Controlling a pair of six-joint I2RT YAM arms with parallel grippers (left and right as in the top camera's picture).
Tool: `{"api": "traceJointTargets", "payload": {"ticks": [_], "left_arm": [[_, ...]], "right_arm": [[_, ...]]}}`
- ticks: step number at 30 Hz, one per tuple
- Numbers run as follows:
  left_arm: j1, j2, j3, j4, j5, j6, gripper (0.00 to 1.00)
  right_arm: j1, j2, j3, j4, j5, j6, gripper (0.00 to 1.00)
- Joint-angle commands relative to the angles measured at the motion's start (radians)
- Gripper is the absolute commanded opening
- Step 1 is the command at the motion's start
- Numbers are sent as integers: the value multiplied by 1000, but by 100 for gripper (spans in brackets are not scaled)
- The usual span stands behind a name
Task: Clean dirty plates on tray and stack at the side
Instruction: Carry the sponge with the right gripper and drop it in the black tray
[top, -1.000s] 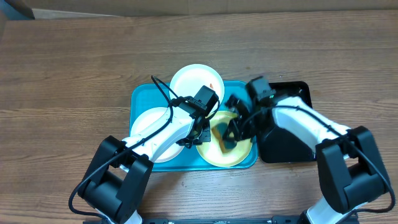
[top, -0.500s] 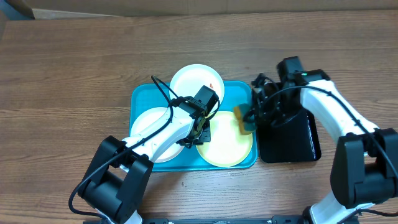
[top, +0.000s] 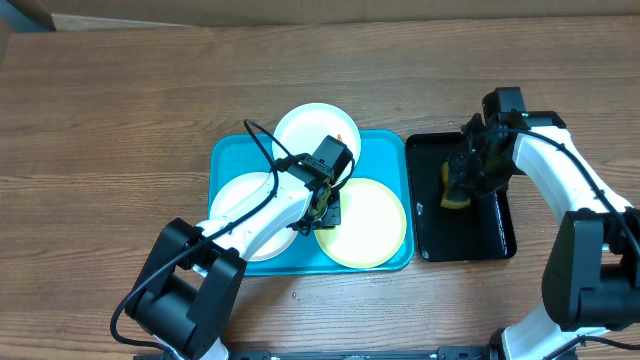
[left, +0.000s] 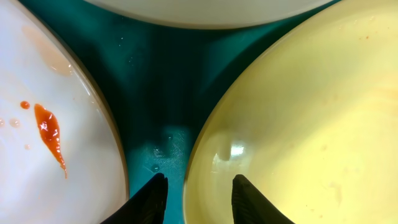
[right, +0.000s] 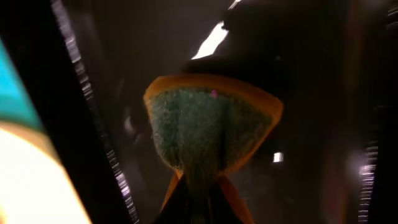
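The turquoise tray (top: 225, 160) holds three plates: a white plate (top: 315, 130) at the back, a white plate (top: 240, 200) at the left with an orange-red smear (left: 50, 130), and a yellow-green plate (top: 370, 225) at the right. My left gripper (top: 325, 212) is low between the two front plates. Its jaws (left: 198, 190) stand open astride the yellow plate's rim (left: 193, 162), one finger over the tray floor, the other over the plate. My right gripper (top: 462, 185) is shut on a green and orange sponge (right: 208, 124) over the black tray (top: 495, 235).
The black tray sits right beside the turquoise tray's right edge. Wooden tabletop (top: 120, 110) surrounds both trays. The back white plate overhangs the turquoise tray's far rim.
My right arm carried the sponge off the yellow-green plate and rightward over the black tray. The left gripper's jaws have spread apart at the yellow plate's rim.
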Motion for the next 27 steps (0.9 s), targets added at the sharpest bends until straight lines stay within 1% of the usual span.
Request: {"api": "traceJointTargets", "payload": {"ticks": [1, 2, 3, 4, 5, 6, 7, 10, 12, 17, 22, 25, 26, 27], "left_arm": [[-2, 14, 17, 3, -3, 4, 38], [-2, 14, 17, 3, -3, 4, 38], [-2, 14, 17, 3, -3, 4, 38], [-2, 14, 17, 3, -3, 4, 39], [-2, 14, 17, 3, -3, 4, 40], [-2, 14, 17, 3, -3, 4, 41], [-2, 14, 17, 3, -3, 4, 41], [-2, 14, 17, 3, -3, 4, 42], [-2, 14, 16, 3, -4, 4, 42], [-2, 18, 8, 3, -7, 0, 42], [-2, 33, -3, 14, -6, 0, 41], [-2, 50, -3, 17, -5, 0, 38], [-2, 58, -3, 17, -2, 0, 36], [-2, 59, -3, 17, -1, 1, 31]], "right_arm": [[6, -24, -28, 34, 106, 33, 4], [6, -24, -43, 48, 106, 33, 4], [6, -24, -55, 57, 106, 33, 7], [6, -24, -61, 60, 105, 33, 16], [6, -24, -63, 59, 105, 33, 31], [6, -24, -63, 58, 105, 33, 38], [6, -24, -61, 59, 105, 34, 41], [-1, -24, -32, 51, 97, 58, 44], [-12, -25, 7, 29, 93, 82, 45], [-42, -26, 122, -51, 71, 86, 45], [-79, -25, 144, -82, 72, 86, 45], [-97, -25, 141, -88, 71, 90, 52], [-103, -25, 142, -88, 71, 90, 58], [-104, -25, 142, -88, 72, 90, 62]]}}
